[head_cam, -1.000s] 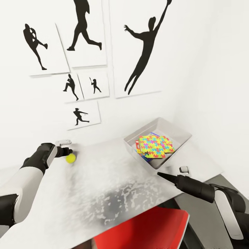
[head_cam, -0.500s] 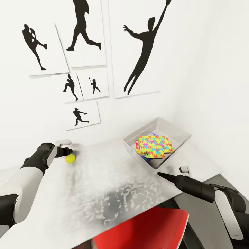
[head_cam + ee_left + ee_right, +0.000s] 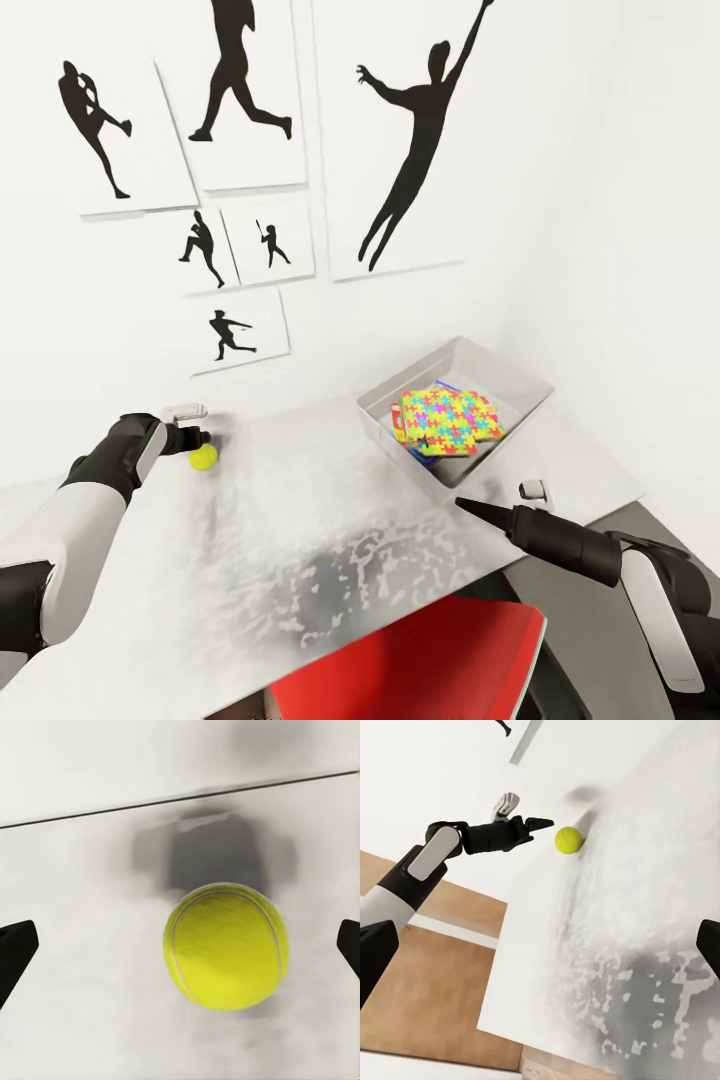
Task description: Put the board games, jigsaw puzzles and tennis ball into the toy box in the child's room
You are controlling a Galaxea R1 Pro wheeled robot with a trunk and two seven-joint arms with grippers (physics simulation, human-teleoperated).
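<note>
The tennis ball (image 3: pixel 204 457) lies on the table (image 3: pixel 300 530) near the wall, at the far left. My left gripper (image 3: pixel 200 437) hovers just beside and above it, open, and the left wrist view shows the ball (image 3: pixel 225 956) between the wide-spread fingertips (image 3: pixel 15 949), untouched. The toy box (image 3: pixel 520 375) stands at the table's far right corner with a jigsaw puzzle (image 3: pixel 450 418) on top inside; coloured edges of other flat things show under it. My right gripper (image 3: pixel 465 503) is open, low over the table just in front of the box. The bed is out of view.
A red chair (image 3: pixel 430 660) is tucked under the table's near edge. White wall with black silhouette posters (image 3: pixel 400 150) runs right behind the table. The right wrist view looks along the tabletop to the ball (image 3: pixel 568 839) and left gripper (image 3: pixel 536 825).
The head view has shifted very slightly. Both arms and the ball have stayed where they were.
</note>
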